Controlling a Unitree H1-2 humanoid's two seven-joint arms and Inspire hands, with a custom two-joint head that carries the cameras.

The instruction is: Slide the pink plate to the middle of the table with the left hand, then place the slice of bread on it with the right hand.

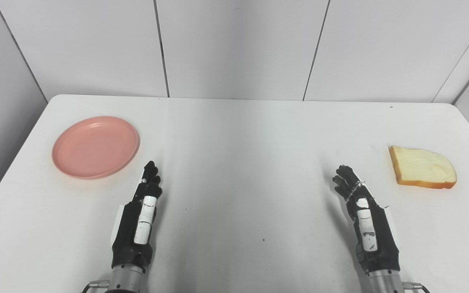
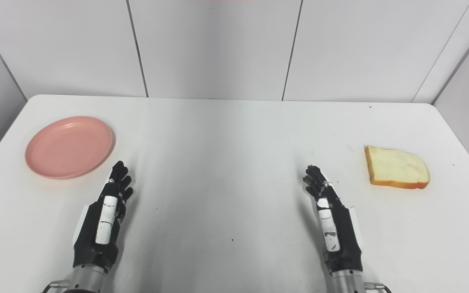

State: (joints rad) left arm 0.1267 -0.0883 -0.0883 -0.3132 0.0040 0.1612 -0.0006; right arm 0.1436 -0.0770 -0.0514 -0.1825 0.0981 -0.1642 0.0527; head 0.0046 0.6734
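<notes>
Pink plate [image 1: 95, 147] far left on tabletop [image 1: 234, 134]; bread slice [image 1: 421, 167] far right. Left hand [image 1: 139, 219] and right hand [image 1: 364, 219] empty, fingers extended, near edge.

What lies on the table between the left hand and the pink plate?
Nothing: only bare white table separates the left hand from the pink plate. The fingertips stop just short of its near right rim. Both eye views show this.

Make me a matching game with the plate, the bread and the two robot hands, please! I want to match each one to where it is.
Things:
1. pink plate
2. slice of bread
3. left hand
4. right hand

Places:
A. far right of the table
B. near edge, closest to the plate
C. far left of the table
D. near edge, closest to the bread

Pairs: 1-C, 2-A, 3-B, 4-D
</notes>
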